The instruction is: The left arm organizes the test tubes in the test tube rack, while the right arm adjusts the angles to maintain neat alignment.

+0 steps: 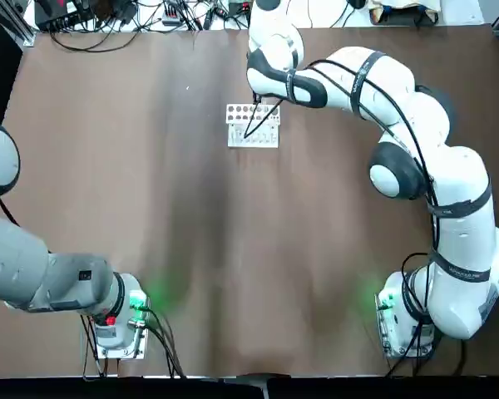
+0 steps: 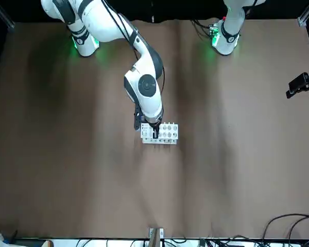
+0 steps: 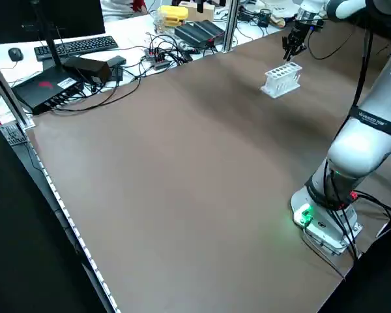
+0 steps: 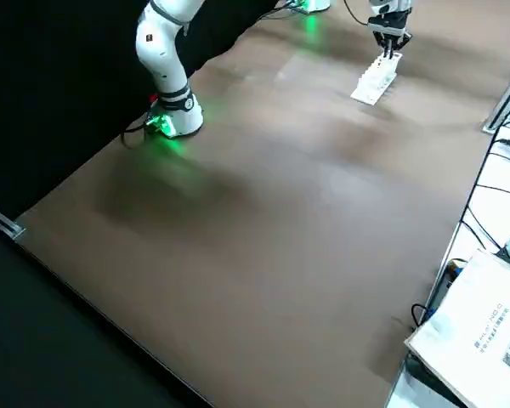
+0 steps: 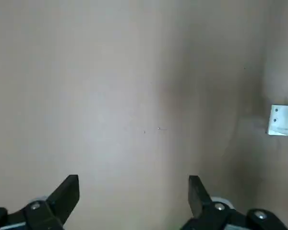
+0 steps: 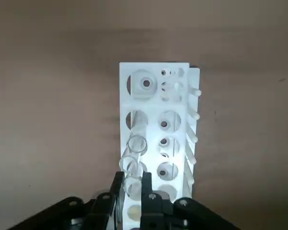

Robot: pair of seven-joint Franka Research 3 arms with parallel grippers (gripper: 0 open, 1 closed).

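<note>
Reaching with the right hand (image 6: 133,175) to the white test tube rack (image 6: 152,108), on the far middle of the desk (image 1: 316,249); holding its fingers slightly apart around the mouth of one of the clear test tubes (image 6: 138,143) in the rack. Hovering with the left hand (image 5: 134,178) spread wide, over the desk's left side, well apart from the rack.

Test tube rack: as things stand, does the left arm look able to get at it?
Probably yes: bare table lies between the left gripper and the rack, though the right gripper works over it and could crowd one side.
</note>
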